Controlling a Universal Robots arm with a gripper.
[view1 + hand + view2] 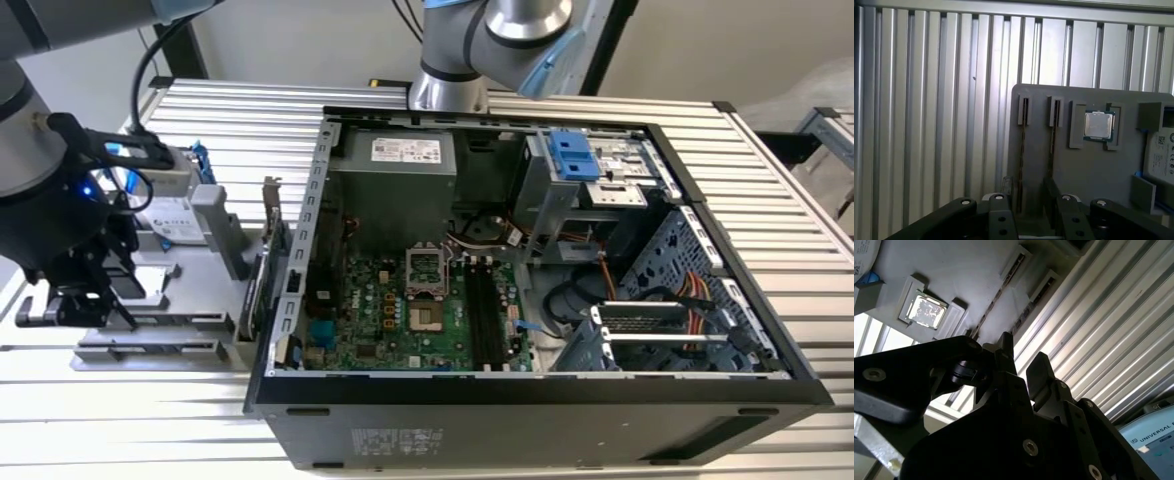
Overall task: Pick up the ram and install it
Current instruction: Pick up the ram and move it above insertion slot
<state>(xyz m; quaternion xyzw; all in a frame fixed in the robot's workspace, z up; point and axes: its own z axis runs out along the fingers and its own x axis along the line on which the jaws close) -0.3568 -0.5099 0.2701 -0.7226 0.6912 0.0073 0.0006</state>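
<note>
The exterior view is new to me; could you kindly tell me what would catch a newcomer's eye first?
The open computer case dominates the middle of the slatted table, its green motherboard exposed. At the exterior view's left stands a grey parts holder. In the first wrist view the gripper hovers over it, near two narrow slots and a square processor chip.

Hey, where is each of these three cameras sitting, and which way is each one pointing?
Exterior view: off the arm, high up, looking down on the open computer case and slatted table; the arm shows at the exterior view's left, above the grey holder.
First wrist view: on the wrist, looking past the gripper onto the holder and its processor.
Second wrist view: on the wrist, closer behind the gripper, facing the same holder.
Shared: both wrist views show gripper, holder, processor, table.
</note>
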